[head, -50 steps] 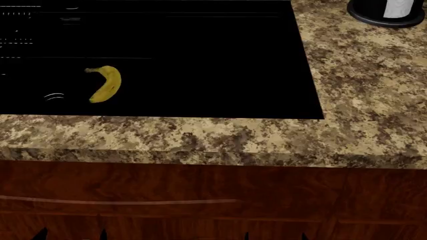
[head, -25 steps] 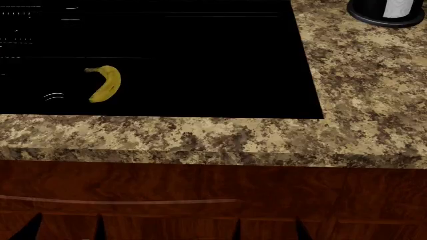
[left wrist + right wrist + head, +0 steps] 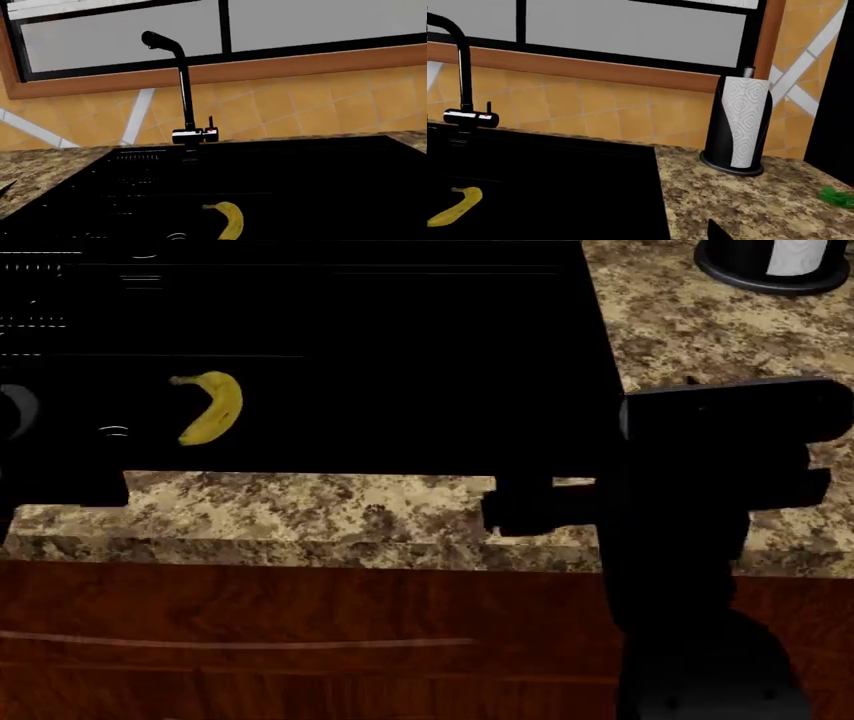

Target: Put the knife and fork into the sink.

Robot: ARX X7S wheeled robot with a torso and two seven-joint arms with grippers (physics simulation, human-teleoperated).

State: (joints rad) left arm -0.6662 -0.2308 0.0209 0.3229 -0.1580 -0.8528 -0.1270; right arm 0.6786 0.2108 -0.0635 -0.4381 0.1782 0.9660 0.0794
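Two arms: right arm a black silhouette over the counter's front edge, right of the sink; left arm a dark mass at the sink's near left corner.
Grippers: cannot tell whether apart or together (all black against black); nothing seen held.
Sink: glossy black, set into the counter, between the two arms.
Banana: lying in the sink, left part, just beside the ringed drain.
Knife, fork: cannot tell where; not made out in any view.
Tap: black, upright at the sink's far rim, under the window.
Counter: speckled brown.
Towel holder: upright on the counter, right of the sink, against the tiles.
Green scrap: on the counter, right of the holder.
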